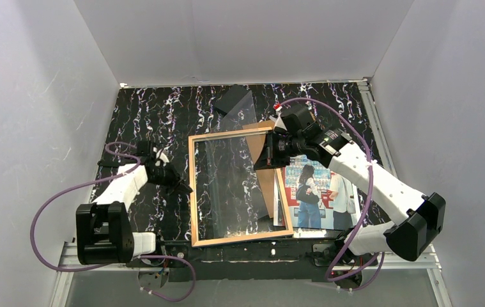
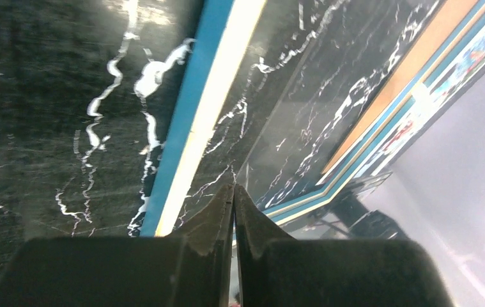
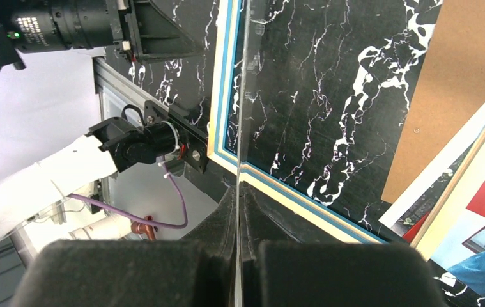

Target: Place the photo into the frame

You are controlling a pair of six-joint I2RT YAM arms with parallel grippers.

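Note:
The frame lies flat mid-table, tan face up, and its blue and cream rail crosses the left wrist view. My right gripper is shut on the thin edge of the clear glass pane, which stands tilted over the frame. The pane's edge runs straight out from between the right gripper's jaws. The photo lies face up to the right of the frame, partly under my right arm. My left gripper is shut at the frame's left rail, with nothing visible between its jaws.
A plain brown backing board lies under the frame's right side, also seen in the right wrist view. A small black slab sits at the back. Grey walls close in three sides, and a metal rail runs along the near edge.

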